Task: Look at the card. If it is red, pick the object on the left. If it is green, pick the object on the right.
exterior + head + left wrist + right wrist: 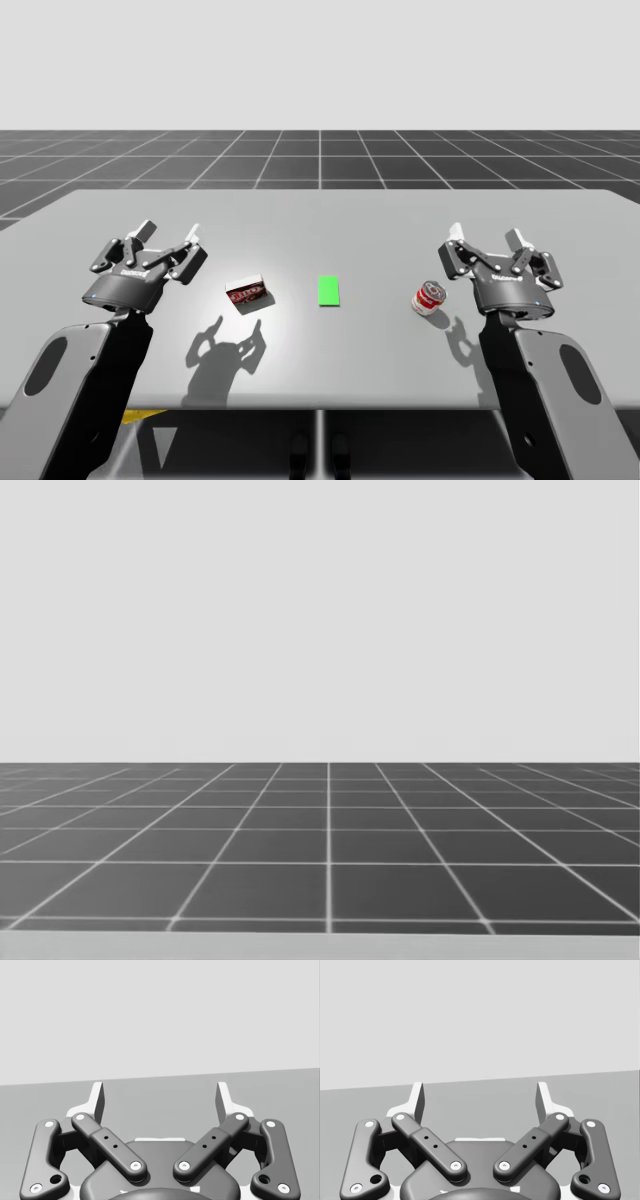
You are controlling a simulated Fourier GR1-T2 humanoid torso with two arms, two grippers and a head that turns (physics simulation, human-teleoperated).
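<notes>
A green card (329,291) lies flat at the middle of the grey table (330,215). Left of it sits a small red and white box (246,295); right of it stands a short red and white can (428,298). My left gripper (171,236) hovers open to the left of the box, nothing between its fingers (95,1101). My right gripper (485,237) hovers open just right of and above the can, also empty, its fingers (546,1101) spread wide. In the wrist views each gripper (160,1100) (480,1100) faces bare table surface and grey background.
The table's near edge (320,405) runs in front of the objects, with both arms rising past it. The head view looks out over a dark gridded floor (320,840), with a strip of table edge (320,946) below it.
</notes>
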